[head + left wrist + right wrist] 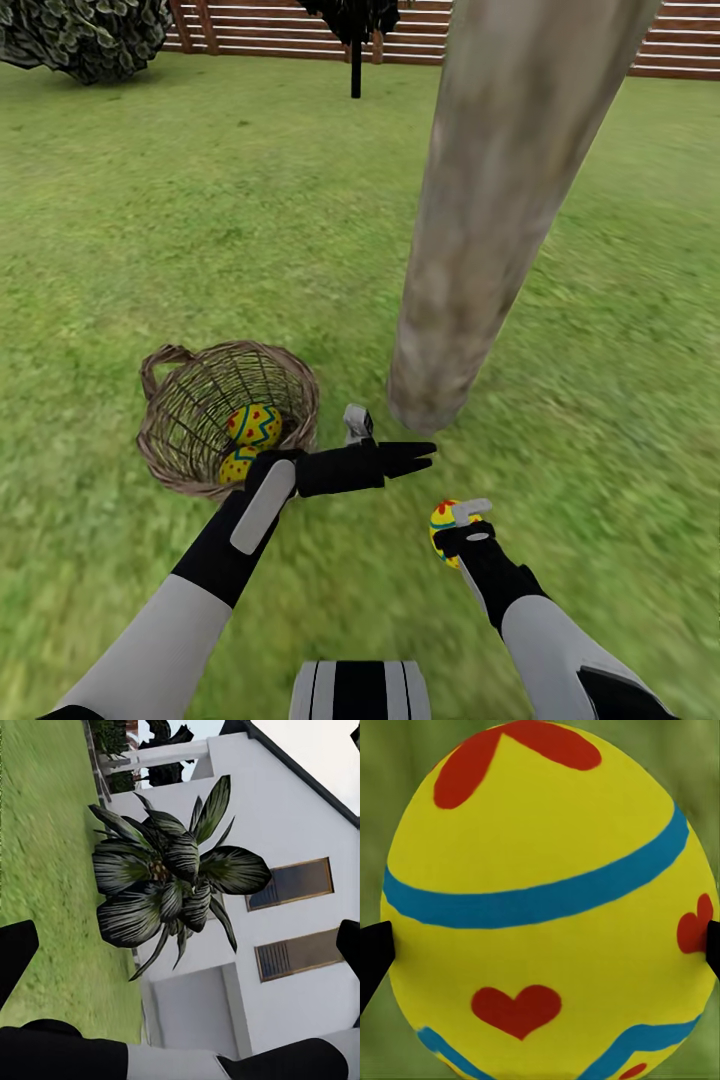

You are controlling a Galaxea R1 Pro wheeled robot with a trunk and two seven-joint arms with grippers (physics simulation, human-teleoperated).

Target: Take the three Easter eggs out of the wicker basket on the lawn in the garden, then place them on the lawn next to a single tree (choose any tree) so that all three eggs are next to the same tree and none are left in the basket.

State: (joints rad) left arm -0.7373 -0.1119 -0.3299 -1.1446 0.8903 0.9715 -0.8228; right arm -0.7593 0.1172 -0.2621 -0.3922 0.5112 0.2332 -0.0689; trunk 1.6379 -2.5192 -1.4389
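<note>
The wicker basket [172, 410] lies on the lawn [200, 220], left of centre, with two yellow Easter eggs inside: one [254, 424] higher, the other [237, 465] partly behind my left wrist. My left gripper [420, 457] reaches to the right, past the basket, toward the base of the thick pale tree [480, 220]. It is open and holds nothing [180, 945]. My right gripper [452, 532] is shut on a third egg [441, 518], low over the grass in front of the trunk. That egg [540, 855] sits between the black fingertips [371, 952] in the right wrist view.
A brown slat fence [690, 45] closes off the back. A dark bush [90, 35] stands far left and a thin black tree [355, 45] at centre back. The left wrist view holds a white house [300, 817] and a black-leaved plant [169, 885].
</note>
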